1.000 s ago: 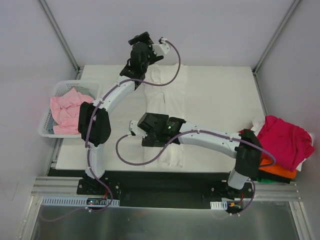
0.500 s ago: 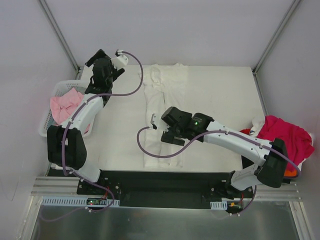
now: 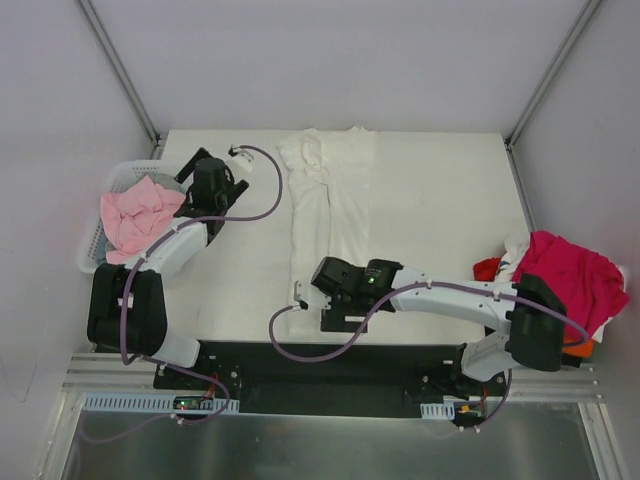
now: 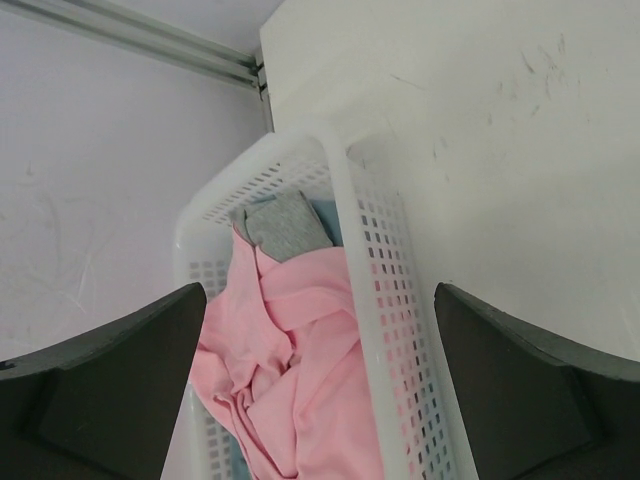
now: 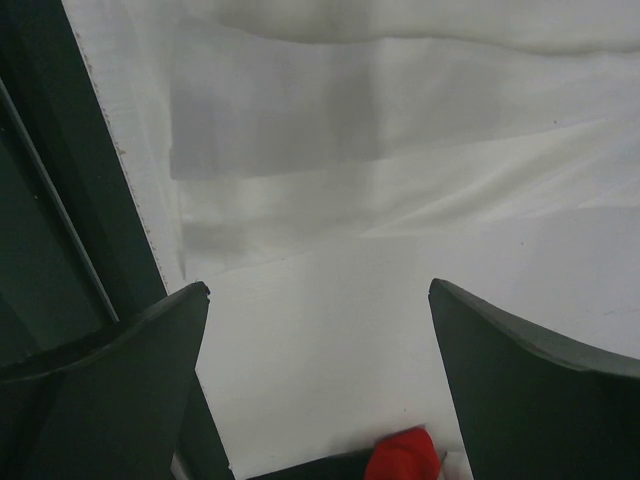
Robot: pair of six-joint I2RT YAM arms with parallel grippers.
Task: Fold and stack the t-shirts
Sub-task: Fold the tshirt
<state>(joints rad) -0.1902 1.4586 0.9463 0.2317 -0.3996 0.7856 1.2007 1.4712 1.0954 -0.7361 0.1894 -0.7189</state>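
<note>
A white t-shirt (image 3: pixel 328 215) lies folded lengthwise into a long strip down the middle of the table, and its near part shows in the right wrist view (image 5: pixel 400 120). My right gripper (image 3: pixel 330 300) hovers open over the strip's near end, and in its own view the right gripper (image 5: pixel 318 288) has nothing between its fingers. A pale pink t-shirt (image 3: pixel 135 215) lies crumpled in the white lattice basket (image 3: pixel 92 262). My left gripper (image 3: pixel 210 172) is open at the basket's far right corner. In the left wrist view the left gripper (image 4: pixel 317 290) looks down on the pink t-shirt (image 4: pixel 300 360).
A heap of magenta t-shirt (image 3: pixel 570 280) over orange cloth (image 3: pixel 580 346) sits at the table's right edge, with a red bit (image 3: pixel 488 268) beside it. Grey cloth (image 4: pixel 285 220) lies under the pink one in the basket (image 4: pixel 400 300). The black base rail (image 3: pixel 330 365) runs along the near edge.
The left arm swung from the far end of the white t-shirt leftward to the basket. The right arm pulled back toward the near edge, uncovering the folded strip. Both grippers stayed open.
</note>
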